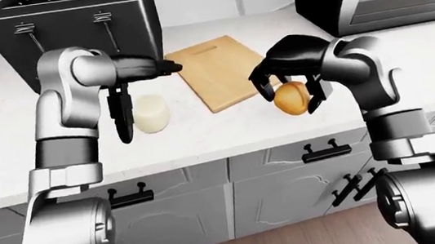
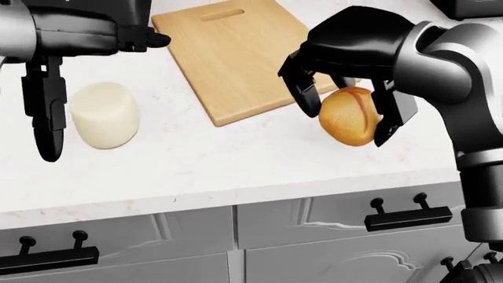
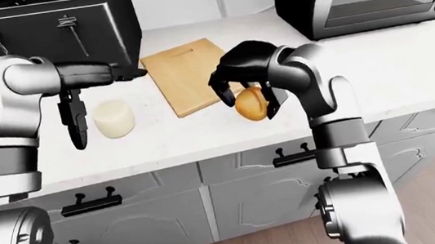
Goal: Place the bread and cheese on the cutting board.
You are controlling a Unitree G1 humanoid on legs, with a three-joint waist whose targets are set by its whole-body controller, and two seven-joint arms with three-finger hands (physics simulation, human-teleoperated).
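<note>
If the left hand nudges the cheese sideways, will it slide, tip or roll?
The cheese stands upright as a short, wide cylinder on the counter, so it probably slides rather than tips. If it is knocked onto its curved side, it could roll. The left hand is open beside it; its smooth surface may be slippery.

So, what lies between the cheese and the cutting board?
Only bare counter lies between the cheese and the cutting board, as the head view shows.
</note>
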